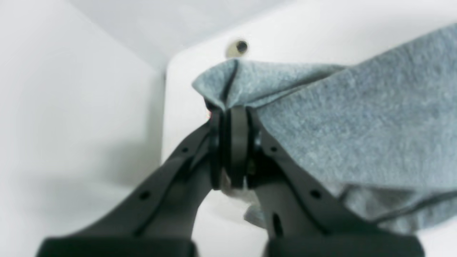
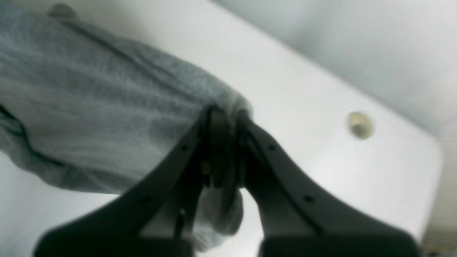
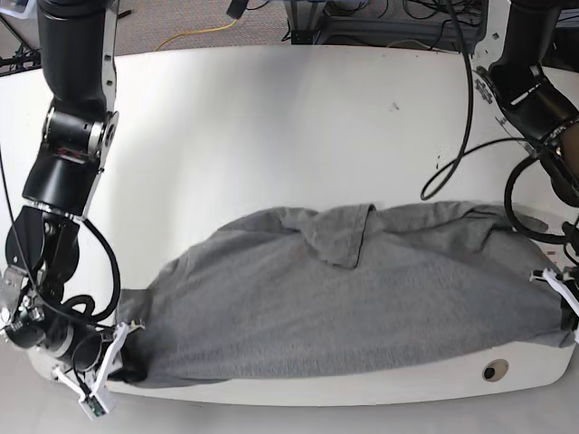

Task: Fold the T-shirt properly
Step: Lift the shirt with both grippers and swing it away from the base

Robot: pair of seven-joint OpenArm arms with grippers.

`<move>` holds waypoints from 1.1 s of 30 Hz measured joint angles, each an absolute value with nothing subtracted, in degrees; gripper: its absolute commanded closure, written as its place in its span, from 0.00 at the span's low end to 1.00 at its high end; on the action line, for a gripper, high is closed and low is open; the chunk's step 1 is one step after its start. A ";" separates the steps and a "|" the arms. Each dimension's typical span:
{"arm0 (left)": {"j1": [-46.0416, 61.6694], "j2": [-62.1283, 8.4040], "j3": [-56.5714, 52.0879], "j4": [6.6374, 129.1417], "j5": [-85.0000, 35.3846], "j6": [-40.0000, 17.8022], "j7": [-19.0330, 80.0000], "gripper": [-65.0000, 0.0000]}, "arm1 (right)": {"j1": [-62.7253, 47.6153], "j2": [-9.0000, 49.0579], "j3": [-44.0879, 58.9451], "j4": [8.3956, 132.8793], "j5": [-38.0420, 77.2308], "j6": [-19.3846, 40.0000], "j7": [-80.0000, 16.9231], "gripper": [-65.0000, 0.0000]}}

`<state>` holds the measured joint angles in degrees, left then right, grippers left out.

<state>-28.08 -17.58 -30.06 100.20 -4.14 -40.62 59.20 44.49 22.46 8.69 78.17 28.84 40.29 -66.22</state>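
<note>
Raised well above the table at opposite bench ends, left gripper and right gripper each pinching the plain heather-grey cotton T-shirt, stretched lengthwise between them.

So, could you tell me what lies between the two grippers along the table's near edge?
The T-shirt spans the whole stretch in the base view, the right gripper shut on one end and the left gripper shut on the other.

base: overhead, whole table | wrists: close, seemingly blurred, opposite corners | shared: T-shirt
</note>
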 measured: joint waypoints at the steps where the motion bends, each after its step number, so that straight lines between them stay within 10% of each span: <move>1: -29.26 -17.98 -30.24 100.31 -4.14 -40.64 59.66 1.00 | 45.82 22.44 8.16 78.17 28.10 40.32 -66.13 1.00; 19: -48.31 -22.65 -26.37 100.53 -4.97 -40.60 60.38 1.00 | 69.17 26.59 -3.42 78.39 25.23 40.53 -68.20 1.00; 33: -44.95 -22.59 -26.46 100.57 -5.41 -40.64 60.62 1.00 | 61.56 29.02 -1.72 83.90 25.96 40.56 -69.89 1.00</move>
